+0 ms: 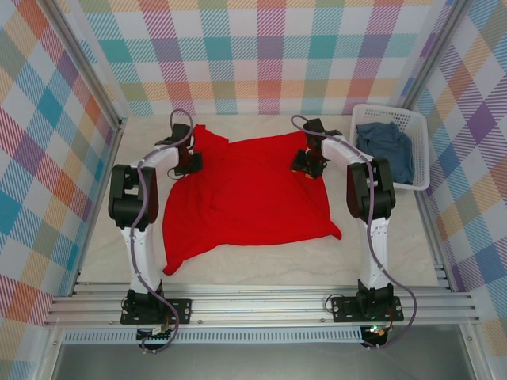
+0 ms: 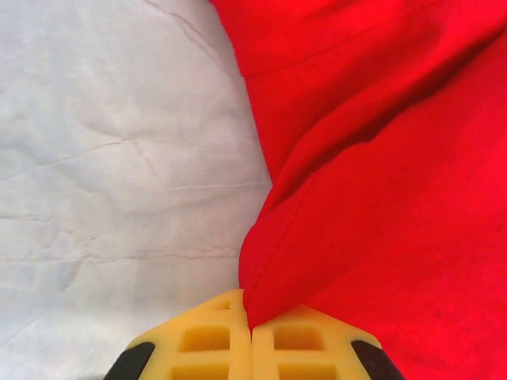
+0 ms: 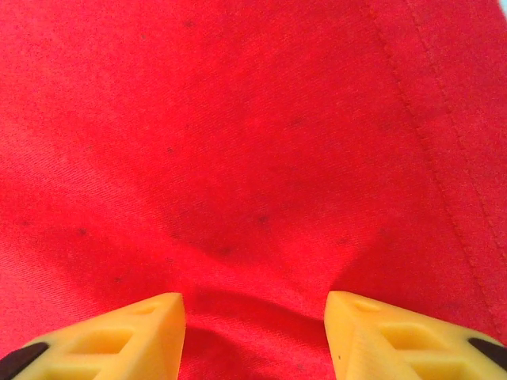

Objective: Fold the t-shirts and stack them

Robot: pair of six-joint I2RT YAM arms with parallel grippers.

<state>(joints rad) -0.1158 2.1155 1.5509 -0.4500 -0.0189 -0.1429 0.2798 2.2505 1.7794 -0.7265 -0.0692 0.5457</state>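
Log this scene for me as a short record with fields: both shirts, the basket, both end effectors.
red t-shirt: spread, rumpled, on the table
blue-grey t-shirt: crumpled in the white basket, far right
left end effector: shut on the red t-shirt's edge
right end effector: open over the red t-shirt
stack: not yet begun

Bright even light, soft shadows, sharp

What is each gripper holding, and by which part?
Left gripper: the red t-shirt, pinched by a fold at its left edge. Right gripper: open over that shirt, holding nothing.
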